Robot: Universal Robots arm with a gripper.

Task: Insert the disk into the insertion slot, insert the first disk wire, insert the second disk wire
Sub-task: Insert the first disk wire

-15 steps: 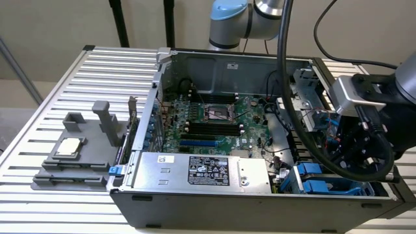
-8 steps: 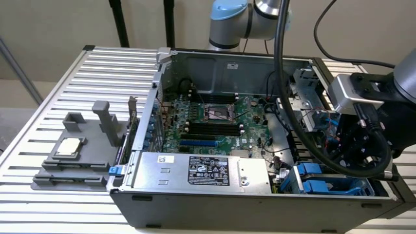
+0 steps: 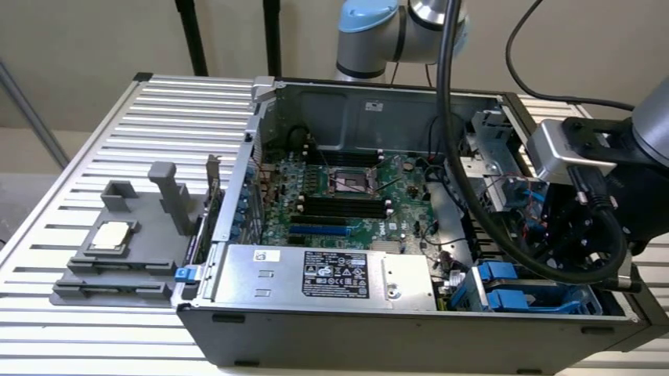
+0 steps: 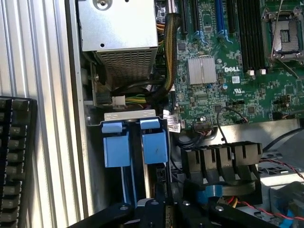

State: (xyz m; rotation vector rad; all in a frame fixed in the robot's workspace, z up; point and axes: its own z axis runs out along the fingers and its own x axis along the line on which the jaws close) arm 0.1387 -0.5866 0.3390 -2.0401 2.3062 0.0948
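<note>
Here, open computer case [image 3: 418, 329]. Gripper [image 3: 580, 243] hovers over drive cage [image 3: 569, 298], near corner, exterior view's right; open or closed, cannot tell. Disk [image 4: 155, 145] in blue carrier seems seated in cage. Likely wire stage; crowded corner demands fine alignment.

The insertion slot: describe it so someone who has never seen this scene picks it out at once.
Start at the open computer case on the slatted table. In its near corner on the exterior view's right, beside the silver power-supply box with the black label, sits the insertion slot. Its two bright blue latch tabs set it apart from the metal bracket cage behind it.
</note>
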